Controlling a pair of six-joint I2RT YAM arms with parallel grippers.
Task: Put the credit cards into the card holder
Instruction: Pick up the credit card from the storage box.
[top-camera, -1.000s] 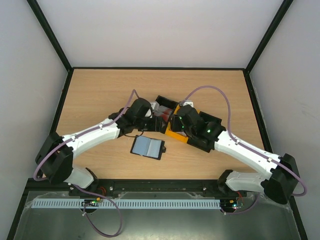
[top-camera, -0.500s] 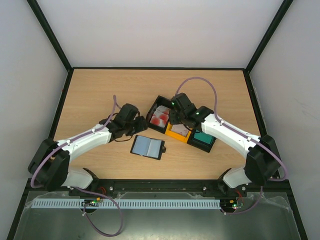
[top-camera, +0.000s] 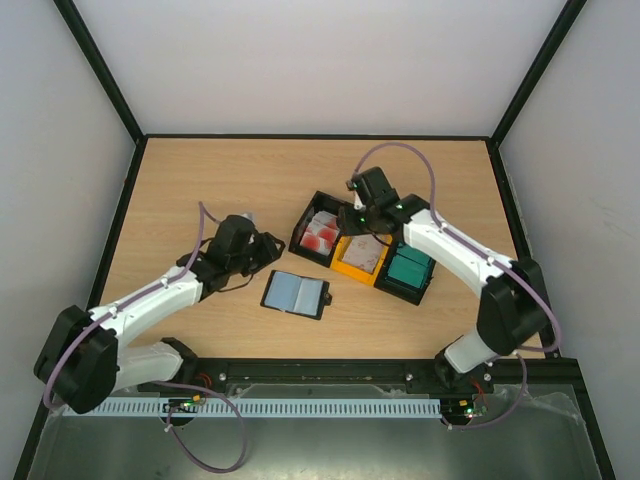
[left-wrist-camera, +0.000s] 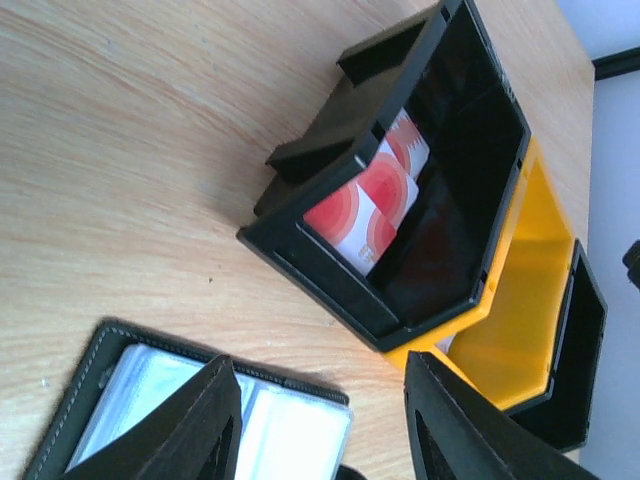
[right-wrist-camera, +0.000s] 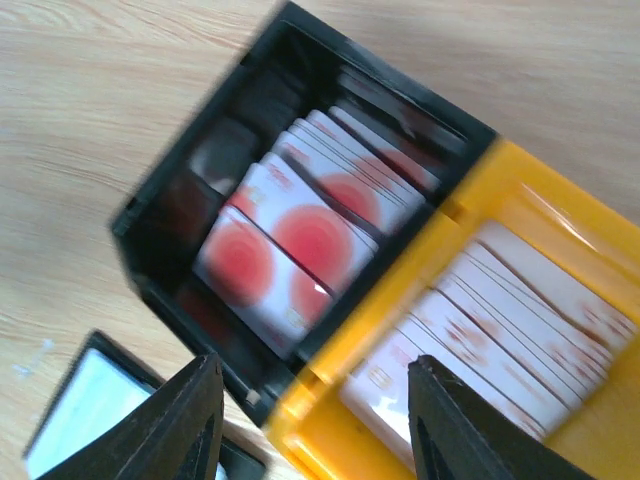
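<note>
Nearby, yellow bin (left-wrist-camera: 520, 320) beside card holder (top-camera: 296, 294).

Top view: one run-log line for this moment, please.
left gripper: open, empty | right gripper: open, empty | card holder: lying open | credit cards: in bins

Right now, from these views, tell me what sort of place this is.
Most likely a robot-manipulation test cell: a wooden table boxed in by plain white walls, a left arm and right arm bolted at its near edge, and bins of credit cards beside an open card holder.
</note>
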